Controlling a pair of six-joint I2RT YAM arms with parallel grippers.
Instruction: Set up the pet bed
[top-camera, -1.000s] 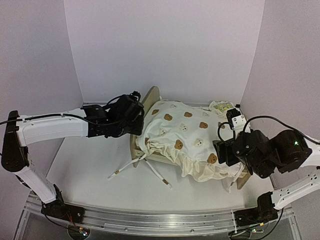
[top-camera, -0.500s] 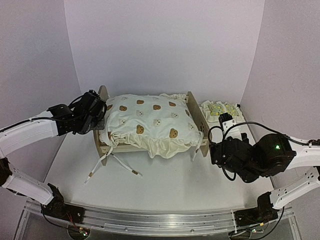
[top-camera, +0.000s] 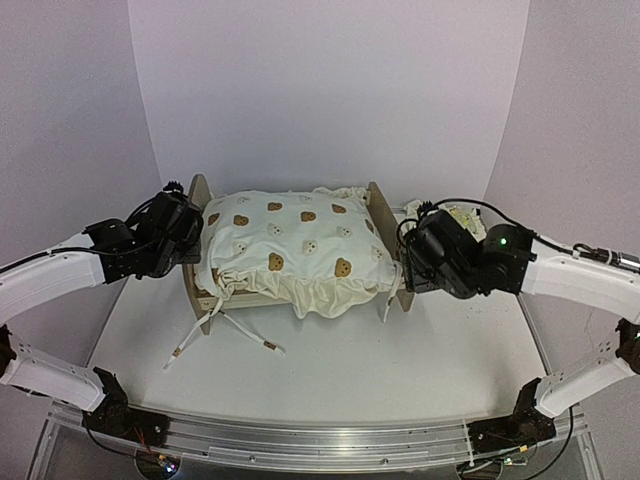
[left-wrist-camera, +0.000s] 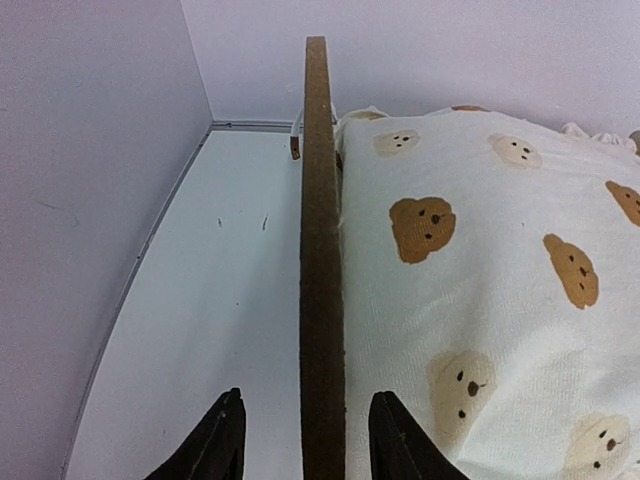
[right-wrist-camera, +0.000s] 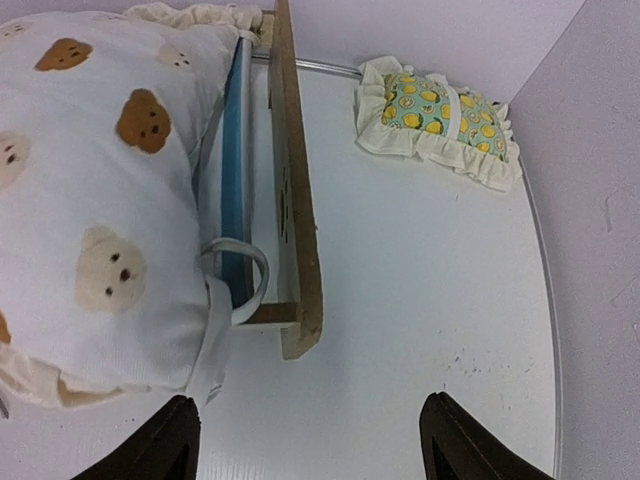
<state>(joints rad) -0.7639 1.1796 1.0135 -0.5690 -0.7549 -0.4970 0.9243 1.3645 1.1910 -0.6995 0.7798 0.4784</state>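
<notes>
1. the pet bed (top-camera: 386, 222) sits toward the far middle of the surface (top-camera: 330, 370), long side running left to right, with an arched board standing upright at each end
2. a cream bear-print cushion (top-camera: 295, 245) lies on top of it; it fills the space between the two boards and droops over the near edge
3. left tool (left-wrist-camera: 308, 395) straddles the left end board (left-wrist-camera: 322, 250), one finger on either side; it's released, and you can see a gap to the wood on both sides
4. right tool (right-wrist-camera: 310, 400) hangs just beside the near corner of the right end board (right-wrist-camera: 295, 200); jaws spread wide, nothing in them
5. lemon pillow (right-wrist-camera: 440, 115) lies flat at the far right, apart from the bed
6. white ties (top-camera: 245, 335) trail over the surface off the bed's near-left corner
</notes>
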